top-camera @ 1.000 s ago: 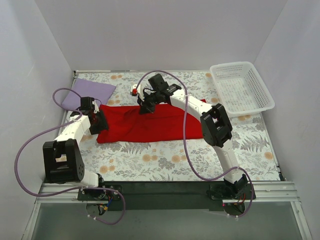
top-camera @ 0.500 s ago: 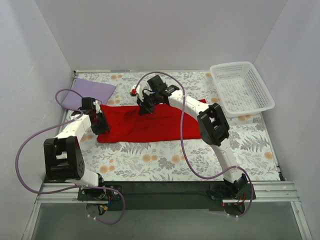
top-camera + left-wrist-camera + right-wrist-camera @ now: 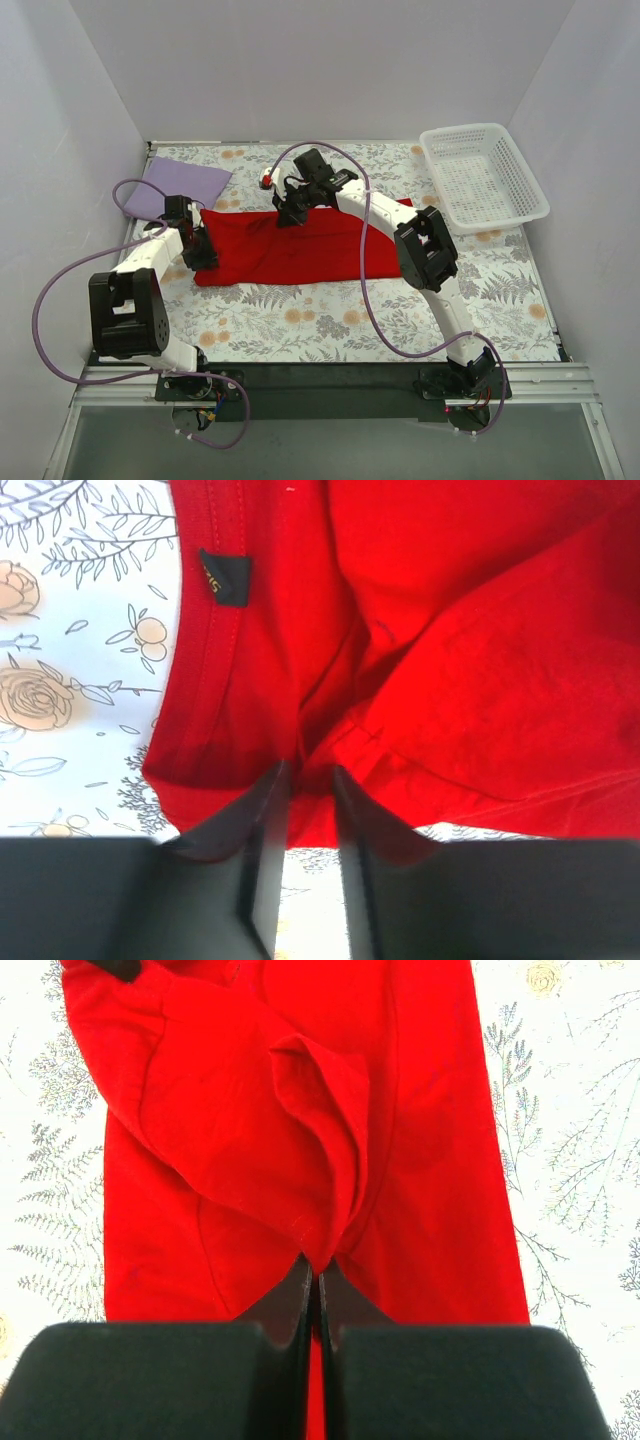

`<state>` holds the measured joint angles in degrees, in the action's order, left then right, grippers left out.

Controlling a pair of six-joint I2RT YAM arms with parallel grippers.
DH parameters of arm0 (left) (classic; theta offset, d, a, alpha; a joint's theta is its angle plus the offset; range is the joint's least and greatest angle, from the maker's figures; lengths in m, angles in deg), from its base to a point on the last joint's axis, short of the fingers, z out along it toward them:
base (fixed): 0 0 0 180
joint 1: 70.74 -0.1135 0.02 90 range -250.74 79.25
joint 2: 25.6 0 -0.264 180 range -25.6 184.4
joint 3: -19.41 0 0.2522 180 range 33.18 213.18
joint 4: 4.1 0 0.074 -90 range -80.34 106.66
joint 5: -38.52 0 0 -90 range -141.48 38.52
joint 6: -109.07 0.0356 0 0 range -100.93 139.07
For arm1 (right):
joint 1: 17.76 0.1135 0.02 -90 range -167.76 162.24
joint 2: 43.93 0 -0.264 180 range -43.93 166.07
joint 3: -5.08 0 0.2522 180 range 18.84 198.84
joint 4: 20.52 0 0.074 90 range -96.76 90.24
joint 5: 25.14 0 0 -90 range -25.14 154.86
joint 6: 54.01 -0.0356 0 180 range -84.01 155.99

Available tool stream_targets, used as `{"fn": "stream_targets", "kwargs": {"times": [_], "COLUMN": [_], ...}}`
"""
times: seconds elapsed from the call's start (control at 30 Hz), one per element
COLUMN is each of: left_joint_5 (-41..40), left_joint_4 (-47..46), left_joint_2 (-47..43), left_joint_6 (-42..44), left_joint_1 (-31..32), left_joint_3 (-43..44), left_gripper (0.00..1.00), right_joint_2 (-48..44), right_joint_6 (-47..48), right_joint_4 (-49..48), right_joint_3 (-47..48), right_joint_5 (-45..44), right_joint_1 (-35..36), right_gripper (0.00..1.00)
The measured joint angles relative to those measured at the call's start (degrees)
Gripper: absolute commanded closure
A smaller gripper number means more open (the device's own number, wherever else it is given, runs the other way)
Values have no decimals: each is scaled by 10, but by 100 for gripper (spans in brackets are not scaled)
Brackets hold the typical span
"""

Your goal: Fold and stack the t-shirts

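Note:
The red t-shirt (image 3: pixel 300 250) lies as a long band across the middle of the table. My left gripper (image 3: pixel 200 246) is at its left end. In the left wrist view (image 3: pixel 311 780) its jaws stand close together on a raised fold of the red cloth (image 3: pixel 450 660), near a black label (image 3: pixel 222 583). My right gripper (image 3: pixel 290 214) is at the shirt's back edge, shut on a pinched ridge of the red cloth (image 3: pixel 250 1140), as the right wrist view (image 3: pixel 318 1272) shows. The lilac t-shirt (image 3: pixel 186 184) lies flat at the back left corner.
A white lattice basket (image 3: pixel 520 190) stands at the back right. The floral table cover (image 3: pixel 320 320) shows in front of the shirt. Purple cables (image 3: pixel 70 280) loop beside the left arm and over the right arm. Grey walls close in three sides.
Almost nothing. My right gripper has drifted slightly left with the pinched cloth, and the left arm has shifted a little at the shirt's left end.

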<state>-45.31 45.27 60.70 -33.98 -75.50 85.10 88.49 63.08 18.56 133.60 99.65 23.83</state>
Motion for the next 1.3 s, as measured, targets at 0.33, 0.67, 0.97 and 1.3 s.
{"fn": "stream_targets", "kwargs": {"times": [0.33,0.67,0.97,1.3], "left_joint_5": [-12,-71,-75,-75], "left_joint_4": [4,0,-12,-14], "left_joint_2": [5,2,15,25], "left_joint_6": [2,2,4,4], "left_joint_1": [0,0,0,0], "left_joint_3": [5,34,51,52], "left_gripper": [100,100,100,100], "right_joint_2": [0,0,0,14], "right_joint_6": [-2,-23,-54,-64], "right_joint_4": [0,-12,-31,-38], "right_joint_3": [2,2,3,28], "right_joint_5": [-1,-38,-75,-106], "right_joint_1": [0,0,0,6], "right_gripper": [99,99,99,99]}}
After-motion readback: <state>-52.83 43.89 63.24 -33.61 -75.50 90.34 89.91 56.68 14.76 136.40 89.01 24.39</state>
